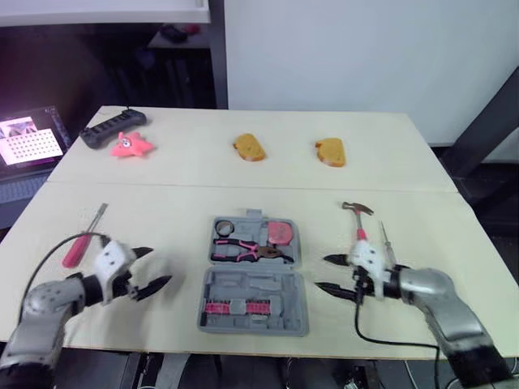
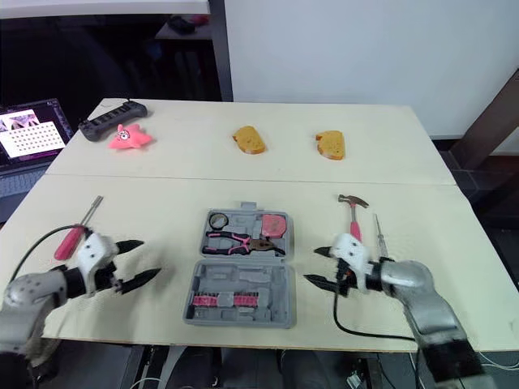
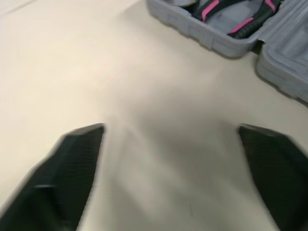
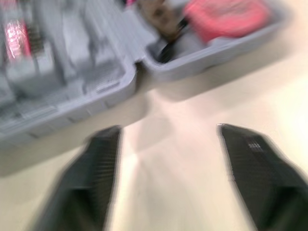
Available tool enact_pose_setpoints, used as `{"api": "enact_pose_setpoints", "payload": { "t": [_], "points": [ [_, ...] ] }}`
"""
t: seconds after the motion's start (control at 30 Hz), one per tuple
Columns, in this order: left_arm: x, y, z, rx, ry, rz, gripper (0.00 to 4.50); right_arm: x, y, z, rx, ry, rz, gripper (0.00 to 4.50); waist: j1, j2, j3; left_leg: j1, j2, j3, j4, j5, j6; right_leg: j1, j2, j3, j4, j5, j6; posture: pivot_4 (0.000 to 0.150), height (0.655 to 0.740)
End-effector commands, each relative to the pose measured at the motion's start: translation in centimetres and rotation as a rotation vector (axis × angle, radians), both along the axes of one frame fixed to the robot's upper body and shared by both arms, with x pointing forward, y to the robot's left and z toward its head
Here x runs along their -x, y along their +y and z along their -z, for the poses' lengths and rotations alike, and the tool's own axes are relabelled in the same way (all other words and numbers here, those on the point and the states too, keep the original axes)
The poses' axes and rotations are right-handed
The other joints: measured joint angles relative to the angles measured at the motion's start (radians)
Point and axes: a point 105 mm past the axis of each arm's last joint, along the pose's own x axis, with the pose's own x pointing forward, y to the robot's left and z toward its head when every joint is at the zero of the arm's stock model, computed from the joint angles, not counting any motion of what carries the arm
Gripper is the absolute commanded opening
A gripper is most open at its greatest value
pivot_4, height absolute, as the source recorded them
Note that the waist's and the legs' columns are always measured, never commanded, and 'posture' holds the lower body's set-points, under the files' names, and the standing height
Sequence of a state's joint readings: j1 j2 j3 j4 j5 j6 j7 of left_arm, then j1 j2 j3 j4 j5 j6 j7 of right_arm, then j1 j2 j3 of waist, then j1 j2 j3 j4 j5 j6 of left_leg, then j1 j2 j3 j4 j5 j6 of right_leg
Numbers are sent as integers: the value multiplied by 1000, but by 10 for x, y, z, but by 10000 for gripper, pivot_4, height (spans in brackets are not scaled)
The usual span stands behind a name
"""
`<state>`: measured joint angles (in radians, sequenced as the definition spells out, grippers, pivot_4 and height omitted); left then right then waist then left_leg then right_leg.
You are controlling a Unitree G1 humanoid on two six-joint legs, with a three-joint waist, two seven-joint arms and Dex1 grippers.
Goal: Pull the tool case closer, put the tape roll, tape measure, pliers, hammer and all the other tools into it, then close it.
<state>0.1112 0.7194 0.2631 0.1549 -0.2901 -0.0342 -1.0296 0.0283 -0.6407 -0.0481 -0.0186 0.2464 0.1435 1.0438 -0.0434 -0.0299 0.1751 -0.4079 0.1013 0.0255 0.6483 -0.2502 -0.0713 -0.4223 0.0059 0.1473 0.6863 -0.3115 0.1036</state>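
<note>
Figure: tabletop items counted by kind.
There were one tool case (image 1: 253,279), one hammer (image 1: 359,223), two screwdrivers (image 1: 79,243), two yellow pieces (image 1: 249,147) at 12 o'clock, and one pink toy (image 1: 130,145).

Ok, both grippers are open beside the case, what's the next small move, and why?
Probably swing the right gripper away from the case toward the hammer. The hammer lies on the table just beyond that open gripper, while the pliers and tape measure already sit in the case.
</note>
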Motion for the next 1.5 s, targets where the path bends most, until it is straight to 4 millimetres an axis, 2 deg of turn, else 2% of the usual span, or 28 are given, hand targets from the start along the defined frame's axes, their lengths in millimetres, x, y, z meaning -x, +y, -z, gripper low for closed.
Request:
{"api": "enact_pose_setpoints", "payload": {
  "t": [0.03, 0.23, 0.33, 0.47, 0.6, 0.7, 0.77, 0.87, 1.0, 1.13, 1.33, 1.5],
  "points": [
    [14, 25, -27, 26, -118, -77, 45000, 14, -27, -20, -90, -88, 119, 44759, 0, 0, 0, 0, 0, 0, 0, 0, 0, 0, 0, 0, 0, -1, -3, 1500, 7150],
    [39, 57, -37, 74, -164, -250, 45000, 47, -73, -26, -177, -171, 403, 44759, -2, 0, 0, 0, 0, 0, 0, 0, 0, 0, 0, 0, 0, -2, -3, 1500, 7150],
    [44, 67, -37, 82, -173, -308, 45000, 58, -92, -26, -202, -200, 542, 44759, -2, -1, 0, 1, 0, 0, 0, 0, 0, 0, 0, 0, -1, -2, -4, 1500, 7150],
    [43, 66, -37, 89, -181, -322, 45000, 56, -109, -28, -253, -234, 671, 44759, -5, -1, -1, 1, 0, 0, 0, 0, 0, 0, 0, 0, -1, -2, -4, 1500, 7150],
    [32, 59, -46, 93, -222, -312, 45000, 50, -118, -38, -277, -271, 716, 44759, -4, -1, -1, 1, 0, 0, -1, 0, 0, 0, 0, 0, -1, -2, -4, 1500, 7150],
    [22, 43, -56, 98, -241, -246, 45000, 45, -118, -48, -281, -295, 703, 44759, -3, -1, -1, 1, 0, 0, -1, 0, 0, 0, 0, 0, -1, -2, -4, 1500, 7150],
    [14, 20, -69, 174, -208, -146, 45000, 40, -112, -58, -290, -312, 680, 44759, 0, -1, -1, 1, 0, 0, -1, 0, 0, 0, 0, 0, -1, -2, -4, 1500, 7150],
    [14, -12, -81, 199, -110, 52, 45000, 37, -104, -77, -307, -326, 625, 44759, -1, 0, -1, 0, 0, 0, -1, 0, 0, 0, 0, 0, -1, -2, -4, 1500, 7150],
    [5, -35, -101, 184, -56, 212, 45000, 38, -97, -92, -286, -299, 583, 44759, -1, 1, 0, 1, 0, 0, -1, 0, 0, 0, 0, 0, 0, -2, -4, 1500, 7150],
    [-22, -83, -129, 125, -60, 446, 45000, 44, -82, -92, -181, -296, 632, 44759, 10, 1, -1, 0, -1, -1, -1, 0, 0, 1, 0, -1, 0, -2, -3, 1500, 7150],
    [-41, -131, -146, 69, -56, 651, 45000, 67, -70, -82, -69, -282, 741, 44759, 0, 2, -1, 0, -1, -1, -1, 0, 0, 1, 1, 0, -1, -1, -1, 1500, 7150],
    [-43, -151, -150, 58, -72, 724, 45000, 70, -70, -77, -34, -232, 805, 44759, -10, 2, -1, 0, -1, -1, 0, 0, 0, 1, 1, 1, -1, 0, 0, 1500, 7150]
  ]
}}
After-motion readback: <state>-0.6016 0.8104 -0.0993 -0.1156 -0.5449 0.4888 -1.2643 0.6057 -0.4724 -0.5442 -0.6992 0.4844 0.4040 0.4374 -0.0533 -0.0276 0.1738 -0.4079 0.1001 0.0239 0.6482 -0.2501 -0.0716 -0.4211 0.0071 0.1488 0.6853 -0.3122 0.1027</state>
